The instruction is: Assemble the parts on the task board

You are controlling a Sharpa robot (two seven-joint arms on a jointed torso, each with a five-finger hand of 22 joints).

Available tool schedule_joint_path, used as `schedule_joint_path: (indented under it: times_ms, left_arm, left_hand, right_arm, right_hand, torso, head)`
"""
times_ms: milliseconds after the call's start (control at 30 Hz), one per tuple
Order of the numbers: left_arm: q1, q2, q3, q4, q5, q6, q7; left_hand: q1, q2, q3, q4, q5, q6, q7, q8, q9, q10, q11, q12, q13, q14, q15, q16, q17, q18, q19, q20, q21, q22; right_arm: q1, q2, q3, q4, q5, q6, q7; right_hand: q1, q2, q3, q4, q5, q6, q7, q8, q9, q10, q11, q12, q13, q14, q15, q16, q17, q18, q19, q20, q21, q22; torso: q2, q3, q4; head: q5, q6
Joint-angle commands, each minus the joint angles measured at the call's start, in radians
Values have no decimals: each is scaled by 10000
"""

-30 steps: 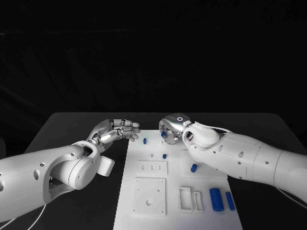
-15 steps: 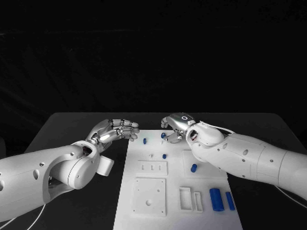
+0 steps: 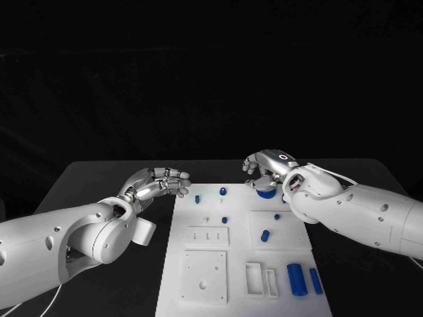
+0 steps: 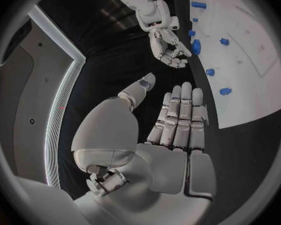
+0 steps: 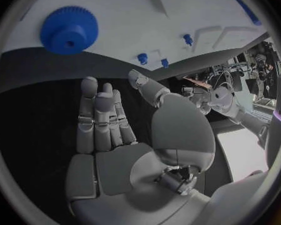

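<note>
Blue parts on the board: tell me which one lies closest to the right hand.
The blue gear, at the task board's far edge just below the right hand. It is round and toothed; the other blue parts are small pegs and cylinders lying nearer the robot.

We are looking at a dim scene in which light is falling from above onto the white task board (image 3: 240, 257) while the black table (image 3: 97, 178) and the background behind it are sinking into near-total darkness. The white arms are catching soft highlights, and the right hand (image 3: 269, 165) is glinting where its silver surface is picking up glare. In both wrist views the fisheye lens is bending the board's straight edges, and the circle's rim is blurring into a dark frame.
</note>
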Motion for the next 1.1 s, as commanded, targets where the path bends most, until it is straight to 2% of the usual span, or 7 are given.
schedule_joint_path:
  times_ms: [33, 167, 233, 333, 433, 633, 1100]
  left_arm:
    - [15, 4, 7, -21, 41, 273, 119]
    - [15, -20, 7, -19, 41, 289, 125]
    - [14, -19, 6, -27, 41, 327, 139]
    - [12, -32, 5, -21, 41, 365, 142]
    - [11, -22, 4, -47, 41, 370, 140]
    - [9, 27, 3, -114, -20, 385, 146]
    - [8, 53, 1, -192, -28, 428, 74]
  left_hand:
    - [-36, 12, 69, -9, 28, -62, 69, -1, -14, -52, -4, -62, 7, -57, -6, -55, -16, 114, -66, 27, -37, 75]
    - [-33, 17, 73, -9, 29, -60, 68, 2, -13, -48, -6, -61, 8, -56, -4, -59, -17, 117, -67, 29, -37, 76]
    - [-31, 17, 74, -11, 29, -59, 67, 3, -13, -47, -6, -61, 9, -56, -3, -60, -17, 118, -68, 30, -37, 76]
    - [-30, 13, 74, -13, 29, -58, 67, 5, -13, -44, -8, -60, 9, -60, -1, -65, -19, 120, -71, 33, -38, 77]
    - [-28, 15, 76, -14, 30, -57, 66, 8, -13, -41, -9, -60, 10, -64, 2, -71, -20, 122, -73, 36, -38, 78]
    - [-29, 18, 78, -14, 31, -56, 65, 10, -13, -40, -9, -61, 11, -70, 6, -79, -22, 125, -75, 40, -39, 79]
    - [-43, 57, 87, 1, 56, -60, 67, 15, -14, -39, -8, -67, 11, -76, 18, -99, -26, 135, -79, 55, -39, 84]
  right_arm:
    - [25, -350, 30, 251, 285, 607, -96]
    - [26, -723, 38, 436, 488, 1289, -157]
    - [25, -822, 39, 451, 540, 1616, -210]
    - [24, -866, 39, 348, 789, 1929, -231]
    - [23, -817, 39, 66, 897, 2120, -215]
    - [8, -450, 37, -688, 1275, 2306, -14]
    - [-78, -289, 37, -964, 1308, 2486, 16]
  right_hand:
    - [154, 24, -62, -113, 47, 272, -187, 139, 97, 900, -360, 798, 540, -23, -342, 153, 134, 300, 190, -62, 86, 100]
    - [44, 171, -368, -213, 387, 315, -507, 90, 267, 421, -653, 4273, 3580, -26, -571, 332, 436, 300, 398, -178, 109, 150]
    - [-77, 281, -674, -287, 811, 261, -440, 2, 324, -160, -650, 6738, 5697, 130, -707, 858, 877, 300, 748, -353, 422, 269]
    - [-283, 58, -872, -267, 890, 88, -332, -148, 335, -834, -576, 7877, 6734, 7, -646, 1062, 1174, 300, 701, -376, 616, 265]
    - [-351, 124, -1066, -269, 1083, -145, -261, -355, 304, -1052, -499, 9068, 7642, -59, -494, 1446, 1640, 300, 785, -508, 1043, 263]
    - [-398, 263, -1113, -266, 1250, -768, -40, -821, 5, -1056, -288, 9755, 8088, -86, -279, 1696, 2024, 300, 771, -599, 1502, 259]
    - [-442, 491, -1108, -248, 1291, -588, -17, -764, -45, -1072, -260, 9987, 8192, -89, -248, 1760, 2208, 300, 697, -624, 1777, 250]
  torso:
    - [-32, 38, -74]
    - [-51, 76, -137]
    - [-43, 100, -154]
    - [-33, 141, -167]
    - [-28, 123, -155]
    - [-21, 89, -132]
    - [8, 91, -92]
  head:
    - [-8, 47]
    - [-20, 67]
    - [-36, 73]
    - [-56, 92]
    - [-105, 80]
    - [-147, 48]
    - [-180, 9]
